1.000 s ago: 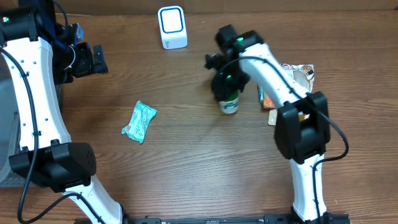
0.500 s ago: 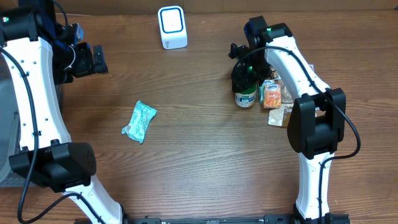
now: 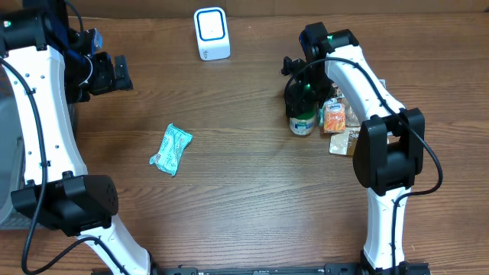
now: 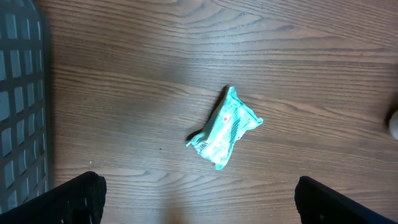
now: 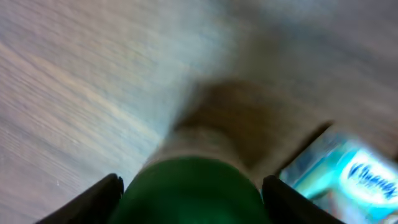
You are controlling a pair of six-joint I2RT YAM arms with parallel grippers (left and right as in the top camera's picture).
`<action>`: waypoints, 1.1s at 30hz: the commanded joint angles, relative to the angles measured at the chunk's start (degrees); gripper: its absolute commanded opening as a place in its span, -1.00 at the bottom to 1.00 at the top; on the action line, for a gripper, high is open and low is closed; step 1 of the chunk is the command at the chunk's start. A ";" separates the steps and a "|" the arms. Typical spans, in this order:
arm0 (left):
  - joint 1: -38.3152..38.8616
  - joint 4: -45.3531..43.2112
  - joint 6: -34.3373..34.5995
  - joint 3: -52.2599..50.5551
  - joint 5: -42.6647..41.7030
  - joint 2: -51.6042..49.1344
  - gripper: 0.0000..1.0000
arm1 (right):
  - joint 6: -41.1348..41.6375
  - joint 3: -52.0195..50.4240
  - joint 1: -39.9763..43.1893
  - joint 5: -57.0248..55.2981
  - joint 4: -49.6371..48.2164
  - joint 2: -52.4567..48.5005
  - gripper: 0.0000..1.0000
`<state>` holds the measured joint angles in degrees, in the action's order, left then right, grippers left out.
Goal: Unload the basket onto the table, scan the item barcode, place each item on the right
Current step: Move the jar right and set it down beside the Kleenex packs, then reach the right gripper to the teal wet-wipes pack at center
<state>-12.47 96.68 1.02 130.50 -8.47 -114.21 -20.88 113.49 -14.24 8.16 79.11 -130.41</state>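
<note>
A green-lidded bottle (image 3: 303,116) with a white label stands upright on the table, beside a pile of packets. My right gripper (image 3: 300,85) hangs straight over it. In the right wrist view the green lid (image 5: 198,183) fills the space between the fingers of the right gripper (image 5: 193,200), which stands open, with a thin gap on the right side. A white and blue scanner (image 3: 212,33) stands at the back. A teal packet (image 3: 171,149) lies left of centre, also below my left gripper (image 4: 205,202), which is wide open and empty. The left gripper (image 3: 122,74) sits high at the far left.
An orange packet (image 3: 333,116) and other small packs lie right of the bottle. A teal tissue pack (image 5: 354,174) shows beside the lid. A grey mesh basket (image 4: 22,93) lies at the table's left edge.
My right arm carried the bottle from the table's middle rightward and set it beside the pile. Its jaws have since widened around the lid. The left arm has not moved.
</note>
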 commanded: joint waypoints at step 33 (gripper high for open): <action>-0.11 0.11 -1.05 1.14 0.09 1.42 0.99 | 20.48 31.32 0.04 16.83 17.94 10.82 1.00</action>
<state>-12.47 96.68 1.02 130.50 -8.47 -114.21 -1.41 143.06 -14.24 20.16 97.12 -122.63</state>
